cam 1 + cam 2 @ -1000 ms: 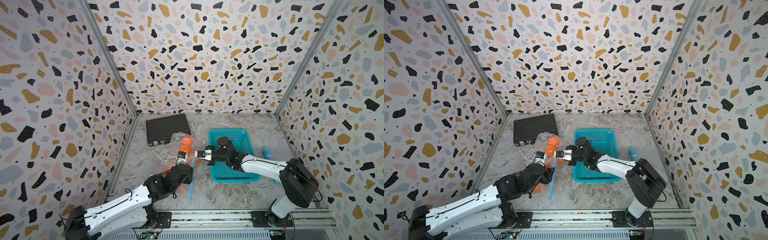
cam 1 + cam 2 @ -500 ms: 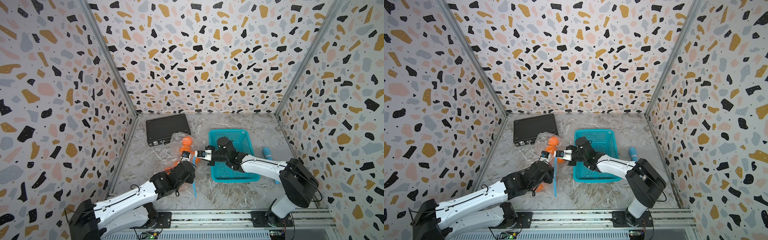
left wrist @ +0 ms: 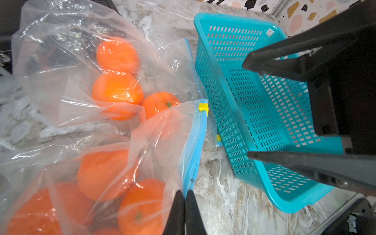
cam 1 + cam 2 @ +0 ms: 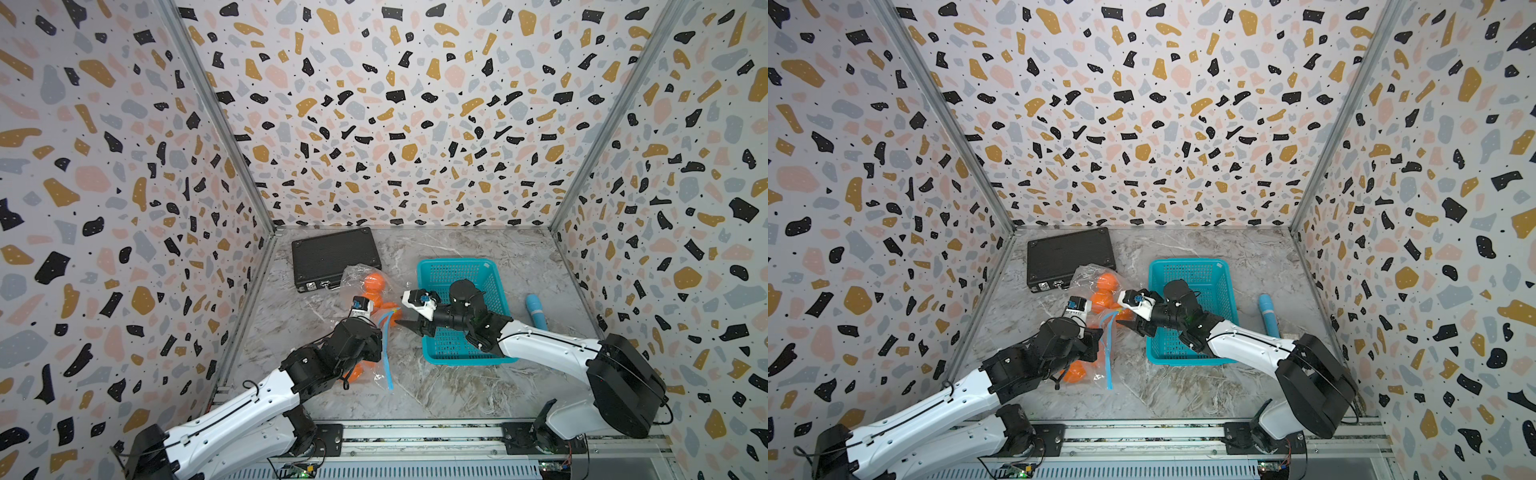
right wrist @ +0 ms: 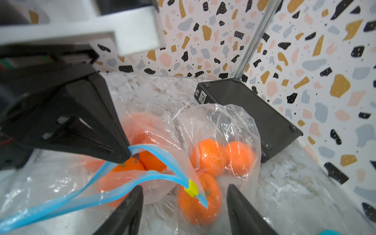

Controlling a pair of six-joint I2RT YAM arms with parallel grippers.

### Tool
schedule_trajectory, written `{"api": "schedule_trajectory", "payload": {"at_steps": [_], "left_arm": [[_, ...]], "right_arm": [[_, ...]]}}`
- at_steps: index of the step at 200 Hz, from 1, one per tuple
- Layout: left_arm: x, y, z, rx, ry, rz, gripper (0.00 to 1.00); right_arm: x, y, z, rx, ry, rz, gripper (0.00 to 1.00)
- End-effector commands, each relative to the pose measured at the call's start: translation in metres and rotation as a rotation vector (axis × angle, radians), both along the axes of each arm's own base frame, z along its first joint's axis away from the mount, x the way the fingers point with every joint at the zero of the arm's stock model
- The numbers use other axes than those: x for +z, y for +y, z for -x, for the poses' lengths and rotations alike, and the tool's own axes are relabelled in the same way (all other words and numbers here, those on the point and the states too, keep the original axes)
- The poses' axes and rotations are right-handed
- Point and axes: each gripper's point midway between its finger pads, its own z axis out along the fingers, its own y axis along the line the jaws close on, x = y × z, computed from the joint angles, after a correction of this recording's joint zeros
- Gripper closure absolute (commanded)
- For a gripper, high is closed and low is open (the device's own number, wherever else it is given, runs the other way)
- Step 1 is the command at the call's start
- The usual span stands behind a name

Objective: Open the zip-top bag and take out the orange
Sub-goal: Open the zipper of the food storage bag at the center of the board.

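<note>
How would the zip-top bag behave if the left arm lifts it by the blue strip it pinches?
Probably floppy: the zip-top bag is thin, wrinkled film, so it should sag below the blue strip. Likely bottom-heavy, with several oranges inside. Being round, they may roll toward the parted opening.

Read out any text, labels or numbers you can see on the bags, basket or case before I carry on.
No legible text in any view.
Basket: small white sticker on one wall, too small to read.
Case: latch shows pale marks, too blurred to read.
Either bag: clear plastic, no print.
</note>
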Motion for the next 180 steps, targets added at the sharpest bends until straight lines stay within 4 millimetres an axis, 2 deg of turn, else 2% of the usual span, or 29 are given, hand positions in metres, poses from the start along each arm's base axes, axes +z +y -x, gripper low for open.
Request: {"api": "schedule_trajectory", "payload": {"at_steps": [1,16,45,86,107,124,145,180], "left_arm": [[0.020,0.004,-0.001,0.002,-0.041,0.027,1.00],[0.022,0.002,0.001,-0.006,-0.038,0.045,1.00],[0.020,0.002,0.003,-0.003,-0.031,0.064,1.00],[0.034,0.016,0.003,0.043,-0.066,0.060,1.00],[0.036,0.018,0.004,0.042,-0.065,0.054,1.00],[0.032,0.021,0.004,0.058,-0.059,0.043,1.00],[0.030,0.032,0.000,0.112,-0.067,-0.001,1.00],[0.045,0.024,-0.001,0.085,-0.081,0.033,1.00]], "right_arm": [[0.010,0.008,-0.004,-0.115,0.275,-0.036,0.37],[0.000,0.017,-0.002,-0.157,0.317,-0.007,0.37],[-0.015,0.030,-0.014,-0.284,0.351,0.027,0.34],[-0.041,0.033,-0.029,-0.378,0.360,0.100,0.31],[-0.042,0.027,-0.032,-0.404,0.333,0.107,0.29],[-0.032,0.017,-0.032,-0.420,0.292,0.090,0.27],[-0.019,0.010,-0.020,-0.391,0.293,0.045,0.26],[-0.026,0.017,0.004,-0.309,0.394,0.017,0.24]]}}
